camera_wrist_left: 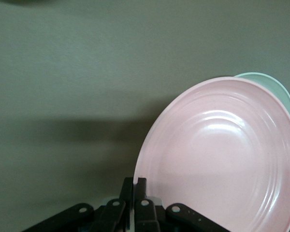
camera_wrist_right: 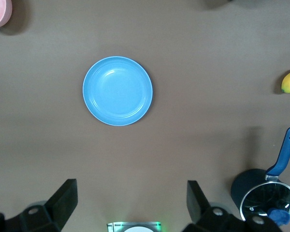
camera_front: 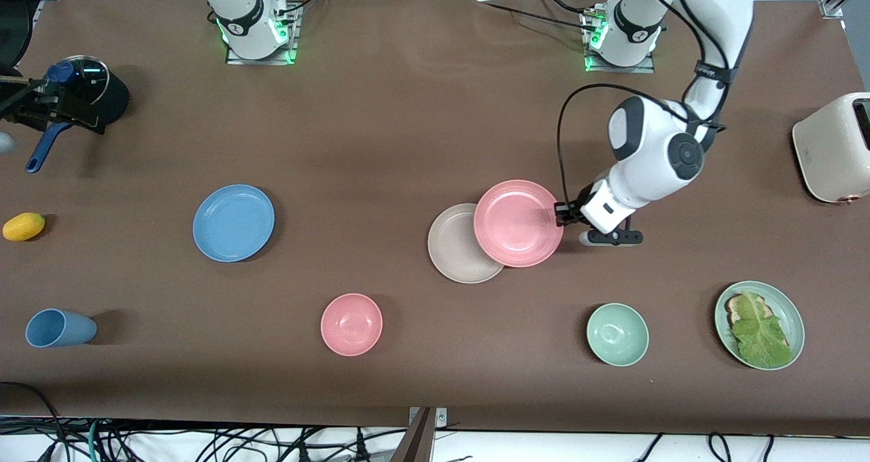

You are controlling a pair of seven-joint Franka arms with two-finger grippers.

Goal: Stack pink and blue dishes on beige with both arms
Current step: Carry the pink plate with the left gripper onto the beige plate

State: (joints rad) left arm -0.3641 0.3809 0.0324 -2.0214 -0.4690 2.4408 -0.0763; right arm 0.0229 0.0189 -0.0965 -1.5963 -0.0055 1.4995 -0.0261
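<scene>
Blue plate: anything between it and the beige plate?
Nothing visible on the bare table between the blue plate and the beige plate. The pink plate, held by the left gripper, overlaps the beige one.

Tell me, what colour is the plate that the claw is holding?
Pink: the left claw grips the plate by its rim. The front view shows it best.

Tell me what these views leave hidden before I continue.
- Beige plate: front view, partly covered by the pink plate; whether they touch is unclear.
- Left hand: front view, fingertips masked by its arm, shut on the pink plate's rim.
- Right hand: partly out of the front view; the wrist view cuts its open fingers off.
</scene>
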